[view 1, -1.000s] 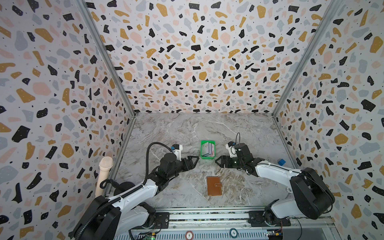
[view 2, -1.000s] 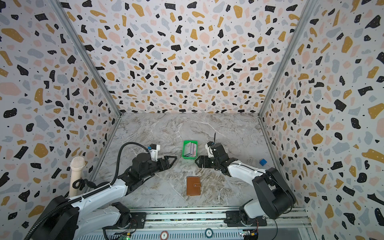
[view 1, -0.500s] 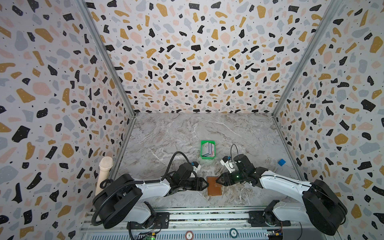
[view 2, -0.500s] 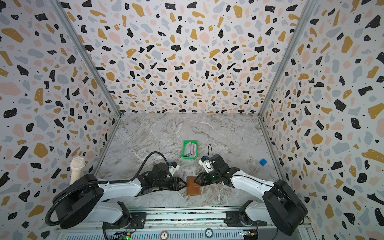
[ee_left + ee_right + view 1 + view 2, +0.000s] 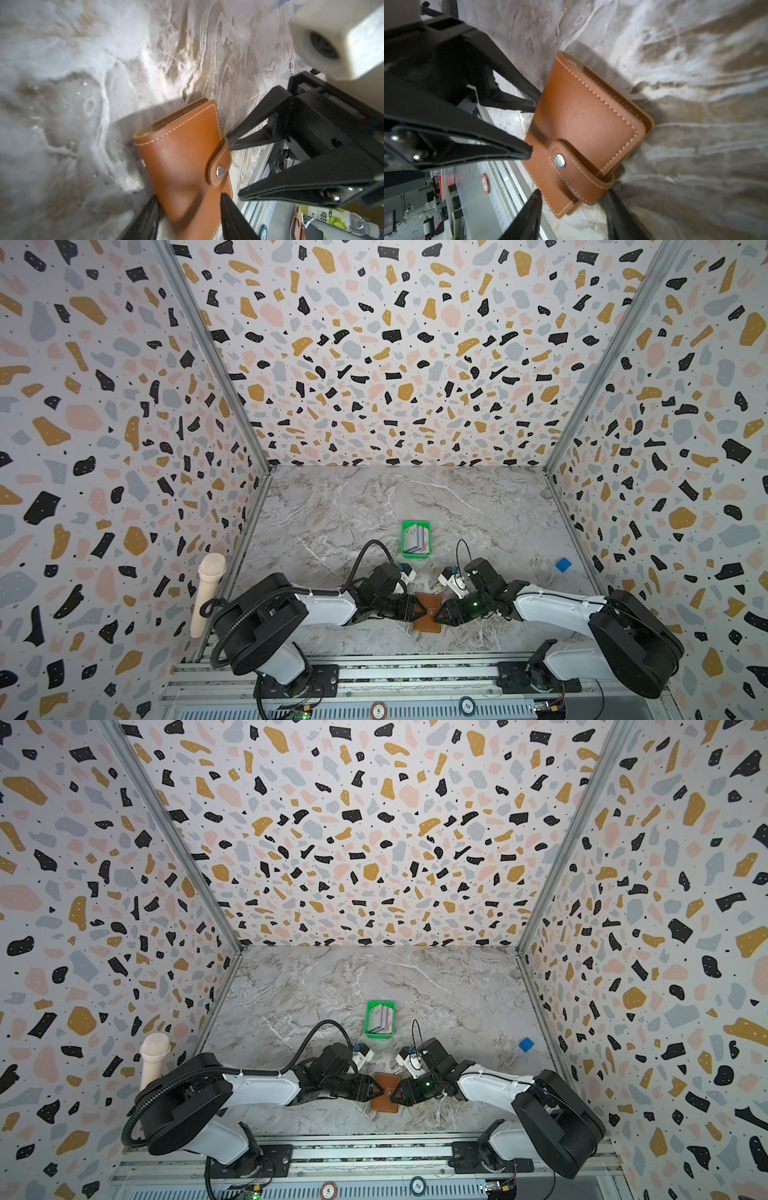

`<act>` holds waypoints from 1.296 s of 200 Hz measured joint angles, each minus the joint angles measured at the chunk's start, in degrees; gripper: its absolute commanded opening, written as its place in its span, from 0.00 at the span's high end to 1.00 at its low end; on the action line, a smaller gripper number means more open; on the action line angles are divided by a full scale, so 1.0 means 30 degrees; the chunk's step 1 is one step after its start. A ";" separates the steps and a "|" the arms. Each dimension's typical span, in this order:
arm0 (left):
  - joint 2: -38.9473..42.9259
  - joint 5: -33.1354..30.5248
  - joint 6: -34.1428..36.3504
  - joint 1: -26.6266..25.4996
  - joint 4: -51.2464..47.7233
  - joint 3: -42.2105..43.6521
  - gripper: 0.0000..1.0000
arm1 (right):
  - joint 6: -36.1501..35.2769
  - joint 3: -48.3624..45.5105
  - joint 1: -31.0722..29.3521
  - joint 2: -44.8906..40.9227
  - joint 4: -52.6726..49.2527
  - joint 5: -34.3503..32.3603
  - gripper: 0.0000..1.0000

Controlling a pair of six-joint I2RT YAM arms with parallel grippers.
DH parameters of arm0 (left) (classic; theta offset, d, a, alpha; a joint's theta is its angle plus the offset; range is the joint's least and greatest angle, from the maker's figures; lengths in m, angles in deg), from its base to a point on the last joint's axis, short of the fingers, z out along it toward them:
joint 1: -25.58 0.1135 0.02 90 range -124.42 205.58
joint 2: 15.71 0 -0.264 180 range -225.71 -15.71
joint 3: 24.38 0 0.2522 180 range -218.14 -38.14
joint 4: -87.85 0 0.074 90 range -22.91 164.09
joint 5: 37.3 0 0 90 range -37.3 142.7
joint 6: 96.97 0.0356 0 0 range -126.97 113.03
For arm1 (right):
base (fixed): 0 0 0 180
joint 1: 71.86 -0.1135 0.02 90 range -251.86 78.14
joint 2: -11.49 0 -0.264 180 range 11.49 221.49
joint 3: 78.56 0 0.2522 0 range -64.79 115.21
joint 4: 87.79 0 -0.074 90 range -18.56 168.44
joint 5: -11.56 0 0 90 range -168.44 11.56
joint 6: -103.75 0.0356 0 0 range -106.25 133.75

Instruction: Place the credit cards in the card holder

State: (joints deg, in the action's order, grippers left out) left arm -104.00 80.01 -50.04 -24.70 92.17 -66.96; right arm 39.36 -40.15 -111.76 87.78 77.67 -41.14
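Note:
The tan card holder (image 5: 428, 624) (image 5: 384, 1105) lies snapped shut near the table's front edge. My left gripper (image 5: 420, 610) (image 5: 189, 196) has come in from the left. Its fingers are narrowed onto the spine end, which fills the gap between them. Opposite it, my right gripper (image 5: 436, 616) (image 5: 573, 192) straddles the strap end (image 5: 591, 178), one fingertip at the stitched edge, the other beside the strap's fold. The credit cards (image 5: 415, 538) (image 5: 380, 1018) stand stacked in a green tray (image 5: 415, 556) farther back, untouched.
A small blue cube (image 5: 563, 564) (image 5: 526, 1044) sits at the right near the wall. A beige microphone-like post (image 5: 208, 593) stands at the left wall. The metal rail (image 5: 415, 668) runs along the front, just in front of the holder.
Both arms swung from beside the green tray toward the front and met at the card holder. Both pairs of jaws narrowed from wide open onto its two ends.

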 measured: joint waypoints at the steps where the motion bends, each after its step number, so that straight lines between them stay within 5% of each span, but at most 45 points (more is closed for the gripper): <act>1: -0.0022 -0.0015 0.0022 0.0000 -0.0007 -0.0022 0.64 | 0.0007 0.0000 -0.0015 0.0015 0.0007 0.0007 0.52; 50: -0.0313 0.0226 -0.0204 0.0066 -0.0153 -0.0095 1.00 | 0.0124 0.0007 -0.0211 0.0357 0.0539 0.0219 0.53; 106: 0.1654 -0.0175 -0.0517 0.2004 -0.1035 -0.0102 1.00 | 0.0073 0.1406 0.0189 -0.0386 0.0248 -0.0743 0.40; 169: 0.5071 -0.4969 -0.0007 0.3206 -0.3752 -0.3810 1.00 | 0.0364 0.5253 0.0692 -0.2382 0.0452 -0.4830 0.18; 259: 0.5289 -0.8182 -0.0226 0.3220 -0.5829 -0.4692 1.00 | 0.0189 0.9209 -0.2142 0.1596 0.0211 -1.1030 0.21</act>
State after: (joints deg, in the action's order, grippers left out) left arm -88.13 55.46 -50.72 -15.04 74.69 -81.04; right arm 39.93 -12.52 -118.19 92.57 78.30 -74.23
